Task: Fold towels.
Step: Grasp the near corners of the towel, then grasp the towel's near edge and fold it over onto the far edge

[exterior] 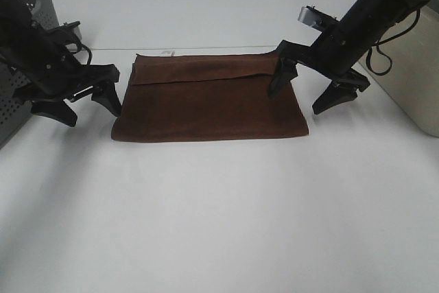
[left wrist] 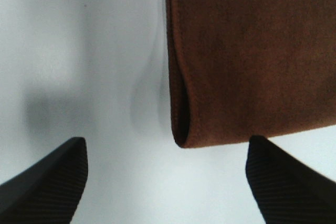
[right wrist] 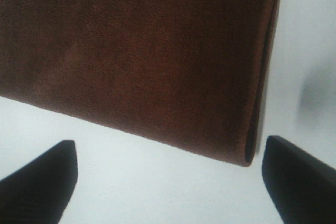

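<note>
Left gripper [exterior: 91, 112] of mine hangs empty with jaws wide apart, just beside the left edge of the towel [exterior: 206, 104]. My right gripper [exterior: 295, 102] is equally spread and empty, one finger over the towel's right side and the other off it; whether it touches the cloth I cannot tell. The towel lies folded flat, mid-table. My wrist views each show a near corner of it between my fingers [left wrist: 50, 182], with two layers meeting in a rounded fold, which the high camera flattens to a plain edge. Only the high camera shows the small white tag [exterior: 167, 53] at the far edge, a grey perforated basket [exterior: 17, 97] on the left and a pale bin [exterior: 411, 80] on the right. I count one towel, two grippers, four fingers. The table [exterior: 219, 224] is white and smooth.
</note>
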